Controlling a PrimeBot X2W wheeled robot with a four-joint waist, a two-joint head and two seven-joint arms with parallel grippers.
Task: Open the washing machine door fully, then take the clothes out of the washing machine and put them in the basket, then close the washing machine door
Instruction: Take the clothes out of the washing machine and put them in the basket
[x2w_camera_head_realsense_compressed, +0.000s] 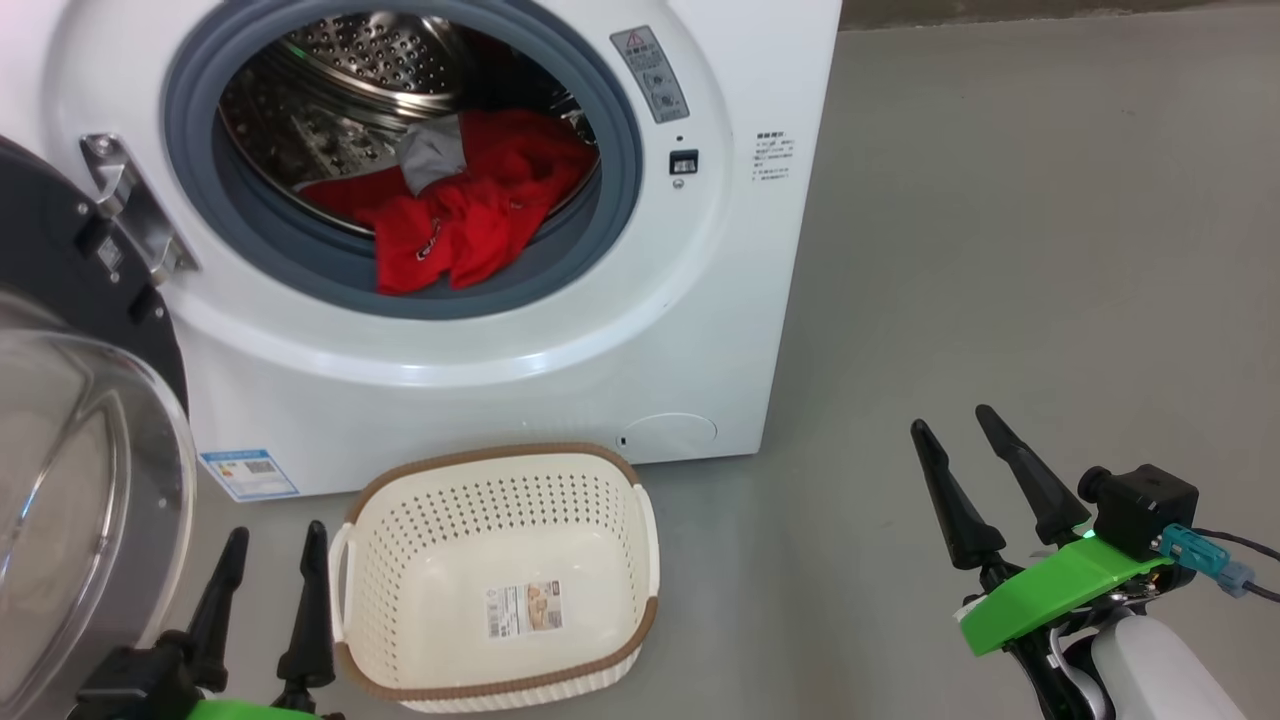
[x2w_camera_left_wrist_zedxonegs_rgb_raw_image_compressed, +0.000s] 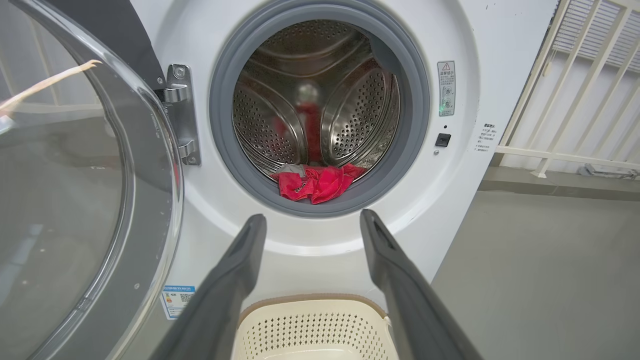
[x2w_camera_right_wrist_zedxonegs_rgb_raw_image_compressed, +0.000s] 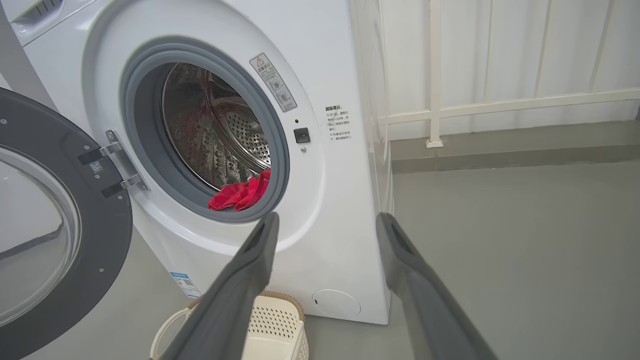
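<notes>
Left pincer beside basket, clothes beyond

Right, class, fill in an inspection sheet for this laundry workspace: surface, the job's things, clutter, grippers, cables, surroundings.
Surface: grey floor, bare, smooth.
Job's things: washing machine with its door swung open to the left; red clothes with a grey piece, lying at the front of the opening; basket on the floor before the machine, holding no clothes.
Clutter: nothing seen.
Grippers: left gripper open, holding nothing, just left of the basket; right gripper open, holding nothing, well to the basket's right.
Cables: teal-plugged lead at the right wrist, running off the picture's edge.
Surroundings: white railing beyond the machine's right side.
</notes>
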